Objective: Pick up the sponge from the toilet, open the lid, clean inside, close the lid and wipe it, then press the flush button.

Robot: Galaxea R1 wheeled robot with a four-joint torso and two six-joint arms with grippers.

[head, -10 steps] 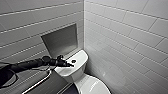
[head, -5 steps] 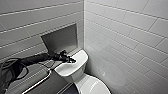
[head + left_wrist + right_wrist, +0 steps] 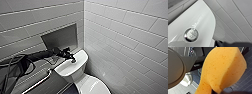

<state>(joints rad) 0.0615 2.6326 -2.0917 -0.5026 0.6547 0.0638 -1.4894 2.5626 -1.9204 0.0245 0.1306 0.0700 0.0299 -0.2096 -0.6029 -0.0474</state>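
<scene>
The white toilet (image 3: 75, 72) stands in the corner, its lid (image 3: 93, 86) down over the bowl. My left arm reaches in from the left, and my left gripper (image 3: 71, 57) is shut and hovers right over the round chrome flush button (image 3: 73, 60) on the tank top. In the left wrist view the flush button (image 3: 191, 34) lies close by on the glossy tank top (image 3: 199, 18). The orange sponge (image 3: 223, 70) looms large in the right wrist view, with my right gripper (image 3: 217, 91) shut on its narrow end, above a dark tiled floor.
A metal grab bar (image 3: 40, 81) runs along the left wall below a recessed niche (image 3: 60, 37). The white tiled wall (image 3: 125, 50) closes in on the toilet's right side. Loose cables (image 3: 15, 67) hang from my left arm.
My left gripper has gone from wide open to shut and has edged a little toward the flush button. The sponge stays in my right gripper.
</scene>
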